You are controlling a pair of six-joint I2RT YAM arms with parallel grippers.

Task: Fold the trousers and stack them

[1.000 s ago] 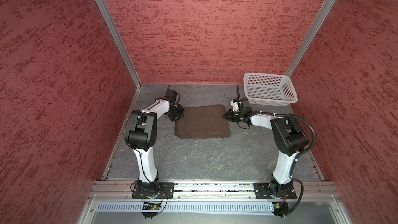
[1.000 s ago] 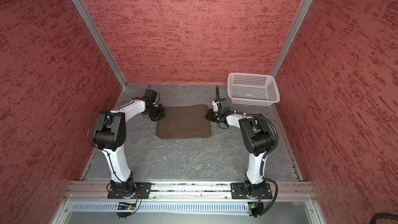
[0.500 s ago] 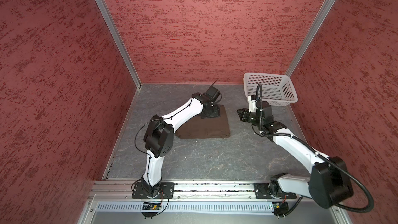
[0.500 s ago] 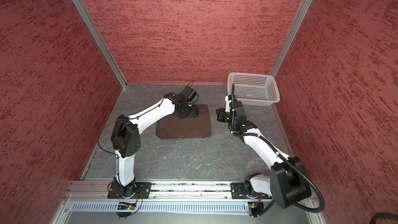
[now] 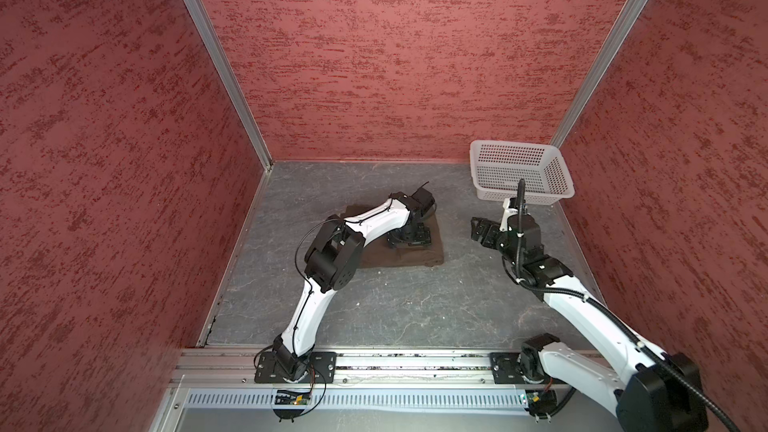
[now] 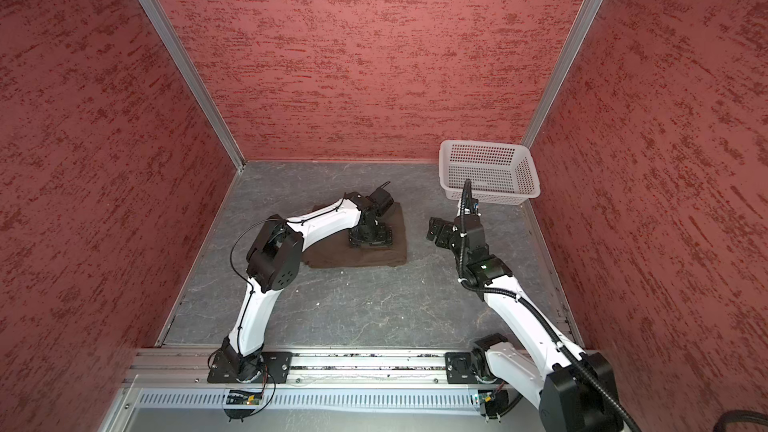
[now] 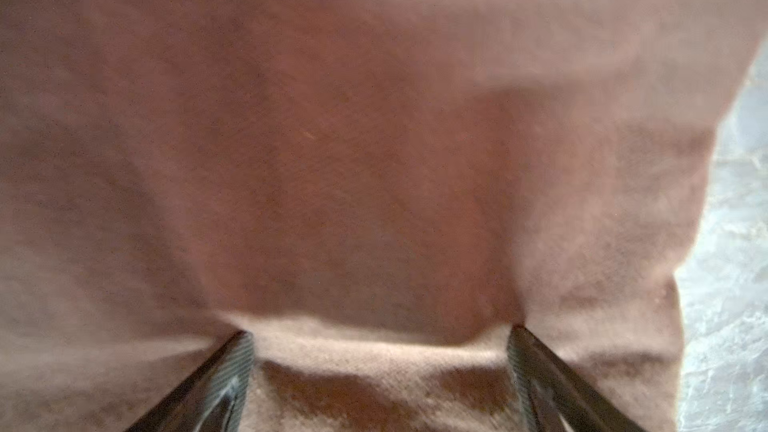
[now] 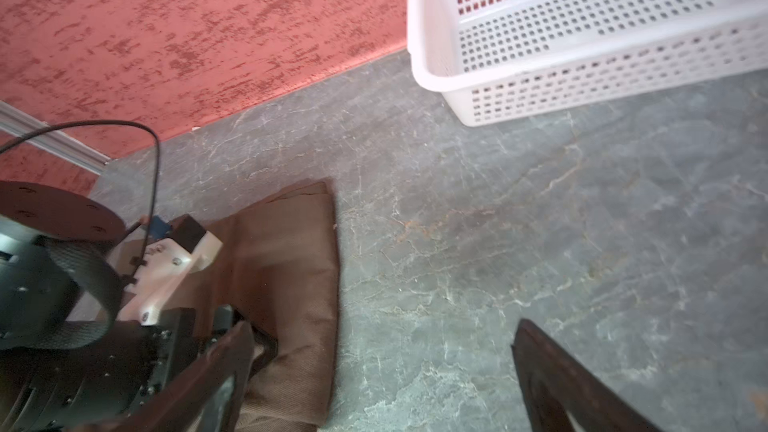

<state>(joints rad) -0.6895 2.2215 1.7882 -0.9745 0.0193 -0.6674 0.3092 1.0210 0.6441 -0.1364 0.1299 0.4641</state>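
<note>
At the middle of the grey table (image 5: 395, 309), a little toward 12 o'clock, the trousers (image 5: 399, 258) lie as a compact dark brown rectangle, flat on the surface in both top views. The left gripper (image 5: 409, 238) is planted on the 3 o'clock half of the bundle. Its wrist view shows both fingertips (image 7: 243, 344) spread wide and sunk into the cloth, with a ridge raised between them and nothing pinched. The right gripper (image 5: 478, 228) hangs at 3 o'clock of the trousers (image 8: 291, 268), apart from them and above bare table, released and empty. The white basket (image 5: 536, 198) sits empty in the corner at 1 o'clock.

The folding looks finished, and the step in hand appears to be pressing down on the bundle to slide it over the table. To do it well, the left arm should probably lift straight up with its jaws held wide, so the ridged cloth slips free rather than riding up and opening the top layer. A jerky drag would likely skew the edges. For stacking, both grippers would best take opposite edges low and through all layers. Where the stack belongs cannot be told here.
</note>
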